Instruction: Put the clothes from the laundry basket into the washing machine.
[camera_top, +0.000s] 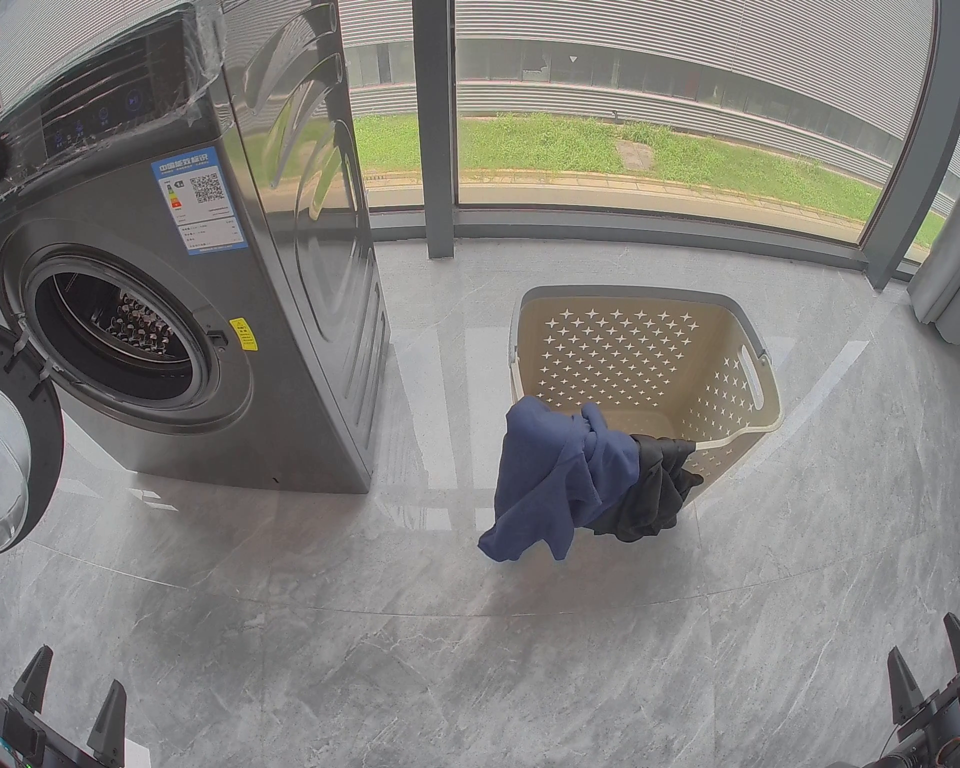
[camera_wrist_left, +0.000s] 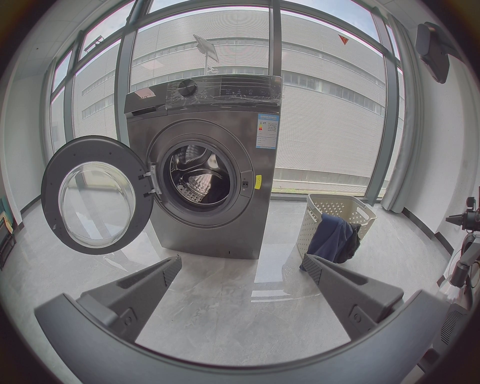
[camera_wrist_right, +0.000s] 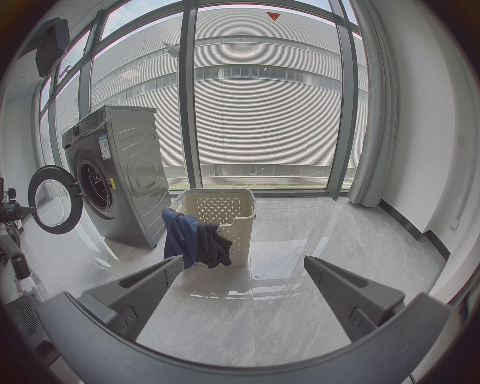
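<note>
On the glossy grey stone-look floor (camera_top: 480, 650), before a tall window (camera_top: 650, 100) with dark frames, stands a boxy grey metal washer (camera_top: 290, 300) with crinkled clear film over its control panel. Its round, glass-paned door (camera_wrist_left: 95, 200) hangs swung wide, baring the ribbed steel drum (camera_wrist_left: 200, 177). To the washer's right and apart from it sits a cream plastic basket (camera_top: 640, 350), rectangular with rounded corners, a grey rim and walls pierced by star-shaped holes. A soft, rumpled blue garment (camera_top: 555, 475) is draped over the basket's near rim, hanging down the outside wall to the floor. A smaller black garment (camera_top: 650, 490) is bunched over the same rim, touching the blue one. The left hand (camera_top: 78, 668) and right hand (camera_top: 922, 635) sit low, well apart from the basket and washer, each with dark wedge-shaped fingers spread wide, holding and touching nothing.
</note>
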